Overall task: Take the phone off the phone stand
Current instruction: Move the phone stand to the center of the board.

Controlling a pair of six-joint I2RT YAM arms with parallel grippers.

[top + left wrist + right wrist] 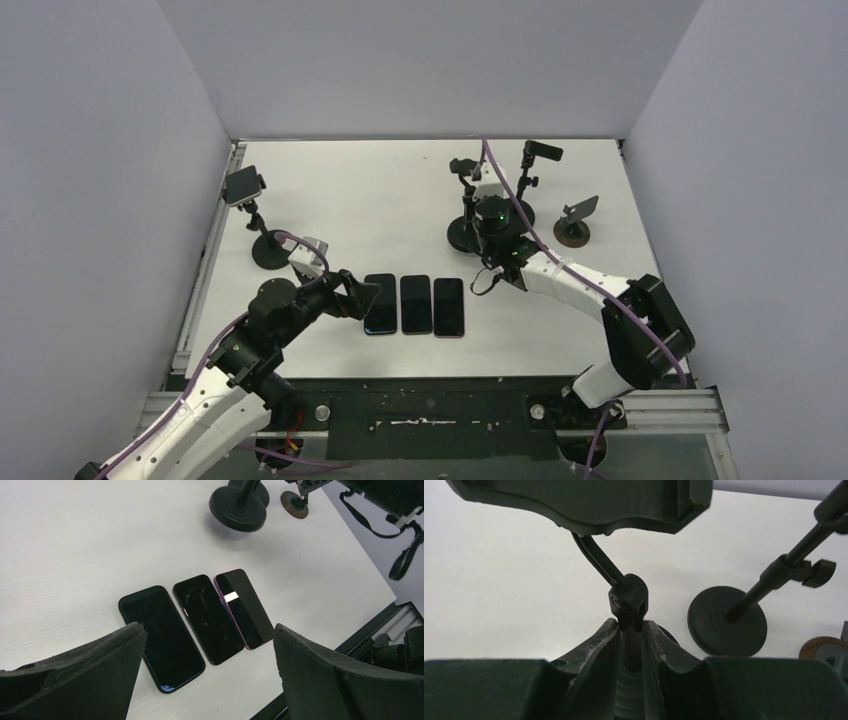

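Note:
Three dark phones lie flat side by side at mid table: left [380, 303], middle [415, 303], right [449, 306]. They also show in the left wrist view [162, 637] [207, 617] [245, 607]. My left gripper [368, 293] [207, 630] is open and empty, just above the left phone's near end. My right gripper [476, 226] [630, 625] is shut on the upright post [630, 640] of a black phone stand [466, 236], below its clamp head [589, 505]. A further stand [268, 250] at far left holds a phone [244, 186].
A second black stand with a round base [517, 212] [727, 621] stands just to the right of the gripped one. A small stand on a brown disc [573, 233] [824, 647] sits at the right. White walls close the table on three sides; the black front rail [430, 385] lies near.

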